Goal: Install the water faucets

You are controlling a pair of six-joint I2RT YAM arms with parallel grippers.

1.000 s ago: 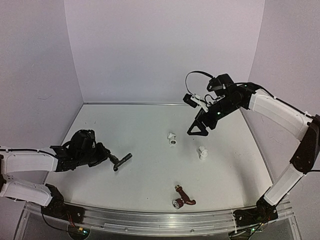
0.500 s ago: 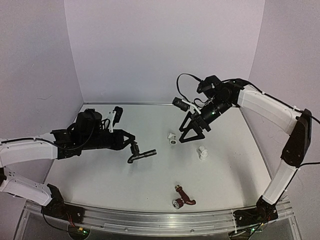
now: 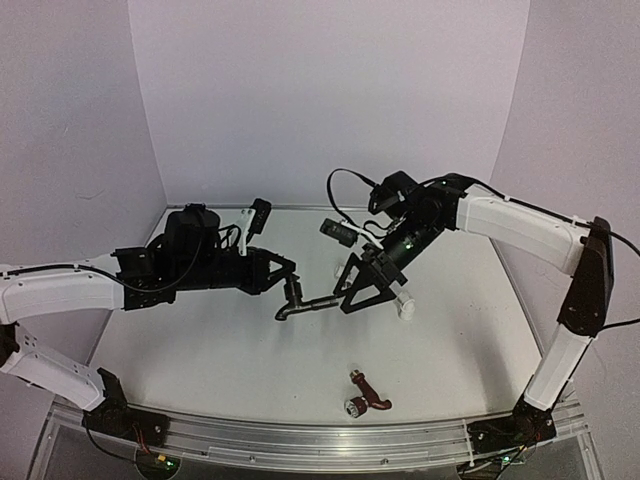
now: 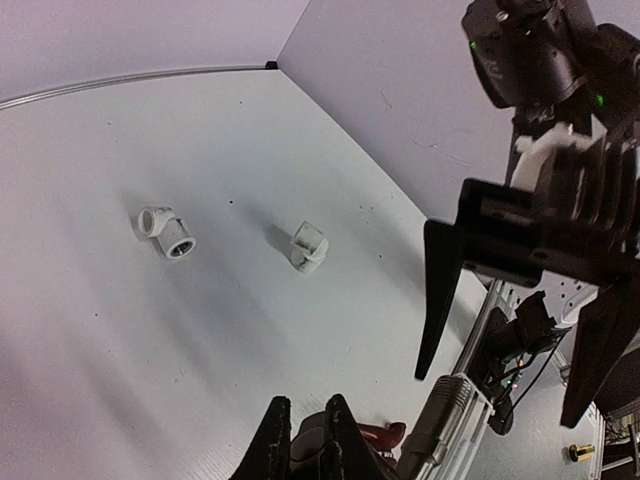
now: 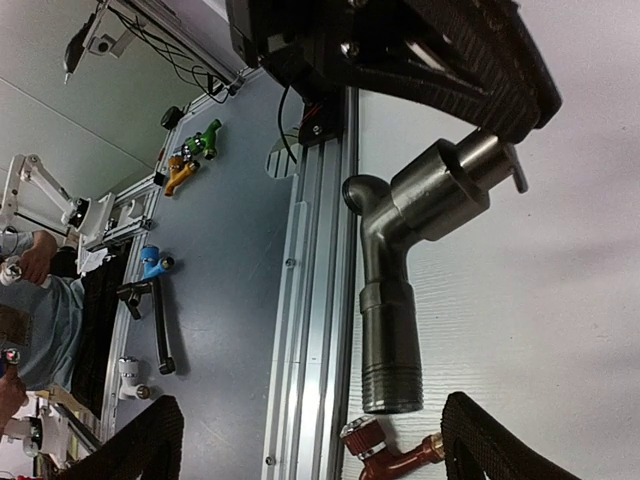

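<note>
Dark faucet (image 3: pixel 305 303) in left gripper (image 3: pixel 290 282); red-brown faucet (image 3: pixel 368 395), 2 white elbows (image 4: pixel 167 232) (image 4: pixel 308 245) on table (image 3: pixel 200 350).

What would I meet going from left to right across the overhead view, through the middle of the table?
left gripper → dark grey faucet it holds → right gripper, open → white elbow fitting. The reddish-brown faucet lies level with the right gripper sideways, so it is left out.

The counter (image 3: pixel 200 360) is viewed from high above its near edge. Close wrist views are aimed toward each other; the dark grey faucet (image 3: pixel 305 305) is shared by all.
</note>
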